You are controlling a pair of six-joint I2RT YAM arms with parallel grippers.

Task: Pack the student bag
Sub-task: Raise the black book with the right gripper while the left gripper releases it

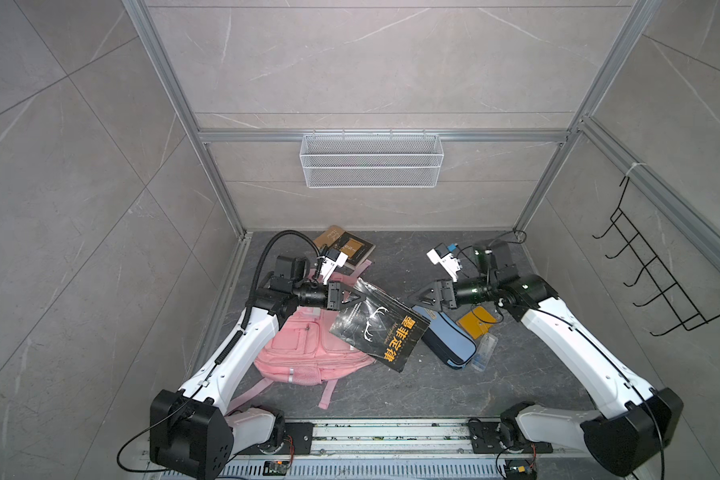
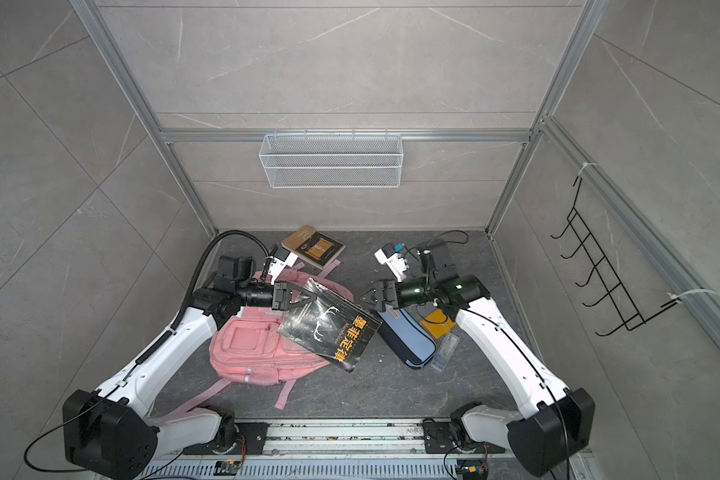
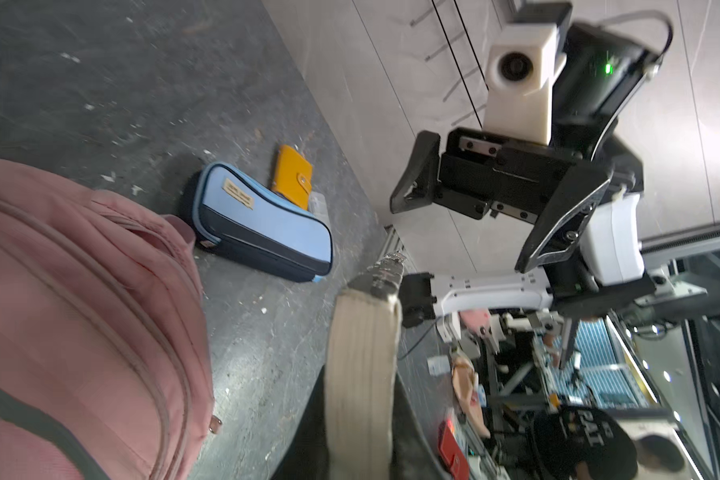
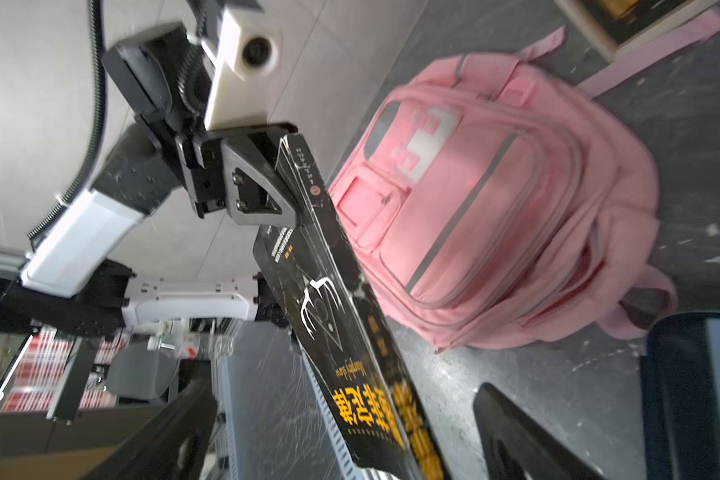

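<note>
In both top views the left end effector (image 1: 353, 297) is clenched on a corner of the black book (image 1: 381, 330), which hangs tilted above the student bag (image 1: 294, 353) lying flat on the surface (image 1: 433, 395); the right end effector (image 1: 417, 302) hangs released beside the book; the left wrist view shows its jaws spread, empty; the right wrist view shows the grip; loading the book seems in hand; next, the right end effector likely closes on the book's free side.
</note>
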